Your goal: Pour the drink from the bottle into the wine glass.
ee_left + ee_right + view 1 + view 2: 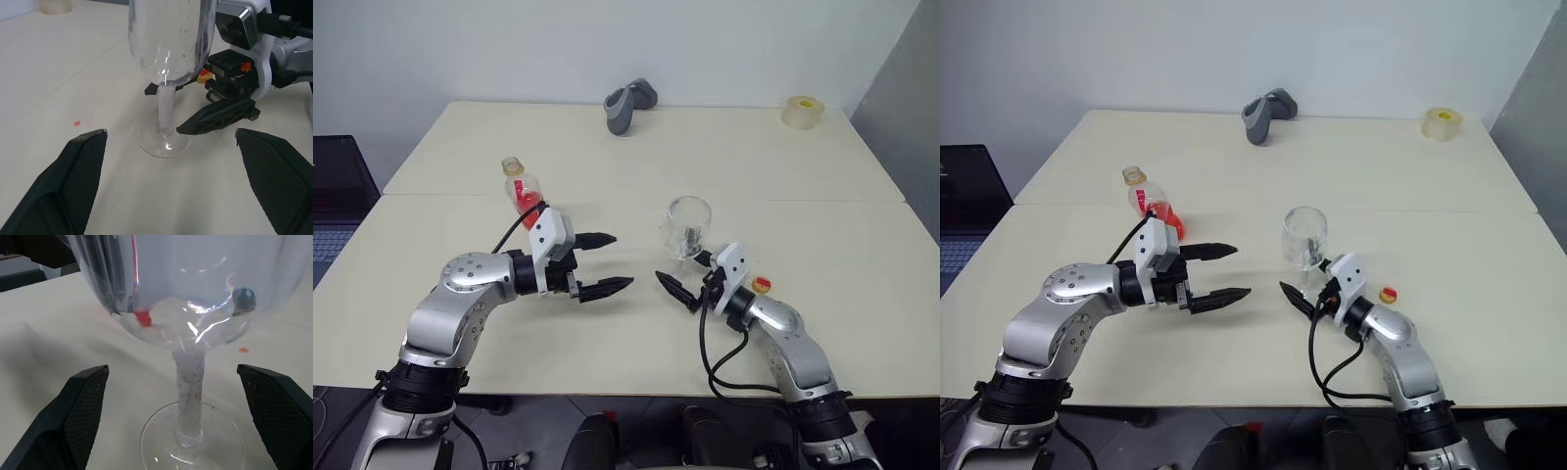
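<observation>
Two cream tables pushed edge to edge, seam across the middle. White wall behind; grey panel past the far right corner.

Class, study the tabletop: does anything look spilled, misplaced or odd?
Yes. A small red drop lies on the table near the wine glass, suggesting a spill. The bottle stands uncapped, and its yellow-and-red cap lies loose beside the right arm.

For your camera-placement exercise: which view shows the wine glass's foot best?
The left wrist view: the wine glass shows its whole round foot on the table. The right wrist view cuts the foot off; in the eye views the right gripper hides it.
</observation>
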### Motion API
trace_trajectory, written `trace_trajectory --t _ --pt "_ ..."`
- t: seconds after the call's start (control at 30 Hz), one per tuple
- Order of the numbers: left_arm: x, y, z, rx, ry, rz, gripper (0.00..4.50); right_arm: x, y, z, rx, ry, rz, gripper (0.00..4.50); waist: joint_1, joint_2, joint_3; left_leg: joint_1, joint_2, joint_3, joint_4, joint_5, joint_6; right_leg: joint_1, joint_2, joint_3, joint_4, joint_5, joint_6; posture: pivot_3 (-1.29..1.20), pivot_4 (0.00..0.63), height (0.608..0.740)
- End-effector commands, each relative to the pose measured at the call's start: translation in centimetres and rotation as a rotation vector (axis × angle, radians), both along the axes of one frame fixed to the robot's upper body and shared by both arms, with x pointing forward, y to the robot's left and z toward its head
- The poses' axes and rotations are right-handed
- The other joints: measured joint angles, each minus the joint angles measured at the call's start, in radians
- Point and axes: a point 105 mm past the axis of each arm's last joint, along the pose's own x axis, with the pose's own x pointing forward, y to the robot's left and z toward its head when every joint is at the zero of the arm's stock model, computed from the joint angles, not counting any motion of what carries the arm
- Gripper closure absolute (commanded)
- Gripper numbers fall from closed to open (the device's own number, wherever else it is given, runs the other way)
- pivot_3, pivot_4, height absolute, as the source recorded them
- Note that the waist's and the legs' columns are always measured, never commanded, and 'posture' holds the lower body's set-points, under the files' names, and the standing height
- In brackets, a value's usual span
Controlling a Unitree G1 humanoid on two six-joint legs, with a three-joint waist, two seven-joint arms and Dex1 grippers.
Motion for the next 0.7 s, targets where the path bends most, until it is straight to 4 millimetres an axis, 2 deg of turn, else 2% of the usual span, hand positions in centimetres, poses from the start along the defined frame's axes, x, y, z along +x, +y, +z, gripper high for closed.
trace_trajectory --t 0.03,0.13,0.37,0.4,0.5,0.7 --pt "-0.2 -0.5 0.7 -0.002 -0.044 -0.018 0.00 0.3 0.7 0.7 0.009 -0.034 -0.007 0.55 0.000 0.000 0.000 0.000 0.000 0.000 0.000 0.000 0.000 0.000 0.000 0.000 0.000 0.000 0.000 0.00 0.150 0.740" --pt "-0.1 -0.4 0.8 -0.002 -0.045 -0.016 0.00 0.6 1.2 0.8 0.009 -0.044 -0.001 1.53 0.000 0.000 0.000 0.000 0.000 0.000 0.000 0.000 0.000 0.000 0.000 0.000 0.000 0.000 0.000 0.00 0.150 0.740" --pt "-0.2 0.4 0.8 0.008 -0.051 0.020 0.00 1.7 1.5 2.0 0.012 -0.093 0.016 4.14 -0.001 0.000 0.000 0.000 0.000 0.000 0.000 0.000 0.000 0.000 0.000 0.000 0.000 0.000 0.000 0.00 0.150 0.740" --pt "-0.3 0.5 0.8 0.008 -0.050 0.026 0.00 1.9 1.7 2.2 0.009 -0.100 0.026 4.36 -0.001 0.000 0.000 0.000 0.000 0.000 0.000 0.000 0.000 0.000 0.000 0.000 0.000 0.000 0.000 0.00 0.150 0.740" --pt "-0.5 1.1 0.9 0.005 -0.049 0.058 0.00 2.4 2.8 2.8 0.011 -0.117 0.074 4.35 -0.002 0.000 0.000 0.000 0.001 0.000 0.000 0.000 0.000 0.000 0.000 0.000 0.000 0.000 0.000 0.00 0.150 0.740" --pt "-0.9 1.9 0.8 0.010 -0.039 0.098 0.00 4.3 6.9 3.1 0.000 -0.138 0.166 4.35 -0.006 0.001 0.000 0.000 0.001 0.000 -0.001 0.000 0.000 -0.001 0.001 0.000 0.001 0.000 -0.001 0.00 0.150 0.740"
